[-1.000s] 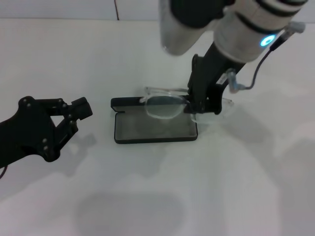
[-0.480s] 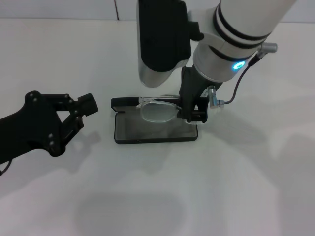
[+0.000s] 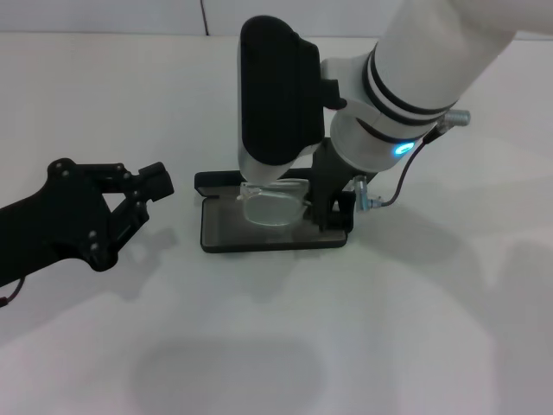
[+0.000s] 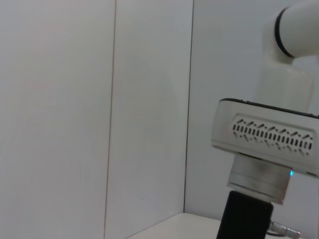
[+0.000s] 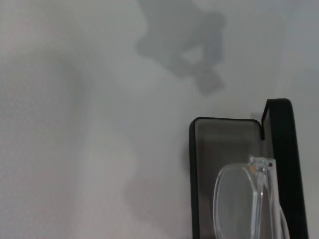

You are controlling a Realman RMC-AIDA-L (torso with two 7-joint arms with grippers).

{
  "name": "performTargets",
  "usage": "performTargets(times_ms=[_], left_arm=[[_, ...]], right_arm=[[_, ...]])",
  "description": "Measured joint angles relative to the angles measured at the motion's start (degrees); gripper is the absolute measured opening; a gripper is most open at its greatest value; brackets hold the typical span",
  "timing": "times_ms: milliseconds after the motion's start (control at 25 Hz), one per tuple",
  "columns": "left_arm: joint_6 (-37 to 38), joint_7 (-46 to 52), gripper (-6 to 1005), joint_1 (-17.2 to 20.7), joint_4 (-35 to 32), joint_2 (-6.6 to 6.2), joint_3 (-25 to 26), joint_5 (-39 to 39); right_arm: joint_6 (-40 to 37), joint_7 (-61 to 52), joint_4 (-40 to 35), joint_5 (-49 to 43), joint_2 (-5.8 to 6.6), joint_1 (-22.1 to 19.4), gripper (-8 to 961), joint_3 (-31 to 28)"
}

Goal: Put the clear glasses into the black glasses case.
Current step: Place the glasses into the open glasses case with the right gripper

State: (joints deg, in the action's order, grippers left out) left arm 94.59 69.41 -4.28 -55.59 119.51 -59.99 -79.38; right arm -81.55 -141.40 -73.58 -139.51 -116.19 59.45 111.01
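On the white table (image 3: 449, 328) in front of you, the case (image 3: 259, 235) lies open — a slim black tray with rounded corners and a grey lining, its lid (image 3: 216, 181) standing along the far edge. The right gripper (image 3: 331, 207) is down at the case's right end, and the glasses (image 3: 273, 204) hang over the tray with their right end at that gripper, so it appears to be clenched on them, though the fingertips are hidden behind the arm in the head view. You can see how hard the glasses are to read: colourless, see-through plastic, the grey lining showing straight through the lens, with only the rim edges catching light. From the right wrist view the glasses (image 5: 249, 199) sit above the tray of the case (image 5: 224, 149), near the lid side, one rounded lens outlined against the lining — whether they touch the lining you cannot tell.

The left gripper (image 3: 155, 183) hovers well to the left of the case, above the table, its jaws nearly closed and holding nothing.
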Motion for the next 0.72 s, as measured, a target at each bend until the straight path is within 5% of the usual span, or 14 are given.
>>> performTargets(times_ms=[720], left_arm=[[-1.15,0.36,59,-3.97,2.86,-0.11,1.23,-1.43]], right_arm=[[7.82,-4.16,0.70,-1.18,0.00,-1.48,80,4.87]])
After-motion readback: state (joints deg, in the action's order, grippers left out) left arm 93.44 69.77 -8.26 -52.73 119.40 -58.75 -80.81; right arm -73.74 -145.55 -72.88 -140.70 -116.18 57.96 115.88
